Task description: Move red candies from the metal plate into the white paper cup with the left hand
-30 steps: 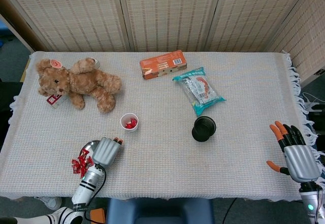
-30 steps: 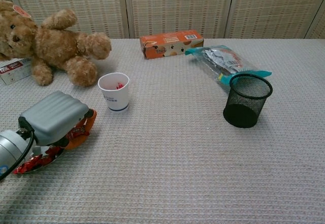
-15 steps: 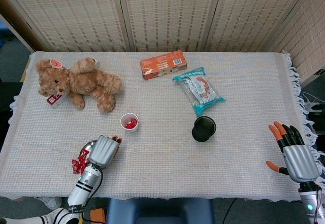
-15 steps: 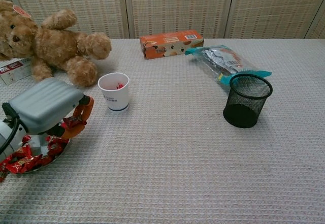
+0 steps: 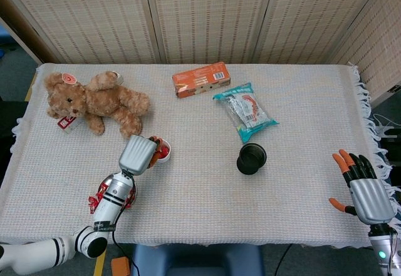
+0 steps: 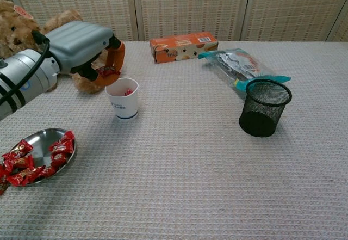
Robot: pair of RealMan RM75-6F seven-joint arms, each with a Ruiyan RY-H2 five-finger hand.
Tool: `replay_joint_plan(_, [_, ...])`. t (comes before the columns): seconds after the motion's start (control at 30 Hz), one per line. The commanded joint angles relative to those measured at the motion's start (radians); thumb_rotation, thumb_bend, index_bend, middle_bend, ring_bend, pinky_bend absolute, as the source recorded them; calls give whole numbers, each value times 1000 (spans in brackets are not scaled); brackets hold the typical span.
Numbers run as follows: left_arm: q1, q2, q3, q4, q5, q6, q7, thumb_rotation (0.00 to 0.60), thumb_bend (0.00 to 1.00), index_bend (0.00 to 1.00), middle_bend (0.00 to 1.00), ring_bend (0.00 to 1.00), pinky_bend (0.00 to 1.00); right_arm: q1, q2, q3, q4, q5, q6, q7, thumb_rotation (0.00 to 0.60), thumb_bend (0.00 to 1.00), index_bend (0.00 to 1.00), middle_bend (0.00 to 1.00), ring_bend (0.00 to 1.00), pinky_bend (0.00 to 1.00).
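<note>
Fingers (image 6: 115,55) of the left hand (image 6: 81,43) curl down around a red candy (image 6: 107,71), pinching it just above and slightly left of the rim of the white paper cup (image 6: 123,98), which already holds some red pieces. Below and to the left of those fingers, well apart from them, the metal plate (image 6: 41,140) lies on the tabletop (image 6: 190,169) with more red candies (image 6: 24,162) heaped on it. The risk I judge most likely is a miss: the candy hangs near the cup's left lip, not squarely over the mouth, so letting go now could drop it outside or bounce it off the rim. Lowering further could also let the fingertips knock the light cup over and spill it. Far to the right, the right hand (image 5: 364,191) hovers with fingers spread, holding nothing.
</note>
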State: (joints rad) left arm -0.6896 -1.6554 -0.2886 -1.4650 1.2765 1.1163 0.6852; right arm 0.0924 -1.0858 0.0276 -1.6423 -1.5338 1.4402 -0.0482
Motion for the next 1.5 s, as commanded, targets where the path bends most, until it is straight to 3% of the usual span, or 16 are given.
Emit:
replay_joint_plan(0.03, [-49, -43, -6, 83, -26, -38, 17, 600, 402, 562, 576, 869, 1000, -1, 1, 0, 0, 0, 2, 2, 600, 41, 0, 0, 0, 0])
replay_joint_plan(0.27, [-88, -104, 0, 211, -42, -40, 8, 600, 400, 557, 561, 866, 1000, -2, 4, 0, 0, -1, 3, 6, 600, 43, 0, 0, 0, 0])
replay_joint_plan(0.4, [-92, -109, 15, 230, -37, -35, -4, 600, 399, 448, 433, 860, 1000, -6, 4, 2, 1, 0, 11, 8, 600, 43, 0, 0, 0, 0])
replay_joint_plan(0.53, [-90, -102, 26, 211, -42, -29, -11, 600, 397, 284, 279, 853, 1000, -5, 4, 2, 1, 0, 9, 6, 600, 43, 0, 0, 0, 0])
replay_joint_plan(0.63, [-90, -88, 35, 180, -53, -35, 3, 600, 401, 208, 222, 824, 1000, -5, 3, 2, 0, -1, 11, 6, 600, 43, 0, 0, 0, 0])
replay_joint_plan(0.83, [-58, -35, 64, 62, -16, 31, 6, 600, 400, 194, 216, 822, 1000, -4, 3, 0, 1, -8, 10, 7, 600, 43, 0, 0, 0, 0])
replay_joint_plan(0.97, [29, 54, 138, -77, 48, 126, -30, 600, 400, 194, 221, 822, 1000, -4, 5, -3, 2, -13, 9, 16, 600, 43, 0, 0, 0, 0])
replay_joint_plan(1.1, [141, 143, 256, -158, 131, 222, -98, 600, 398, 194, 231, 821, 1000, -5, 6, -5, 0, -21, 13, 18, 600, 43, 0, 0, 0, 0])
replay_joint_plan(1.23, [249, 198, 372, -162, 209, 311, -156, 600, 396, 194, 232, 822, 1000, -5, 5, -10, -3, -37, 19, 15, 600, 43, 0, 0, 0, 0])
replay_joint_plan(1.5, [403, 224, 473, -104, 232, 392, -247, 600, 388, 138, 204, 822, 1000, -2, 1, -18, -5, -52, 14, 10, 600, 43, 0, 0, 0, 0])
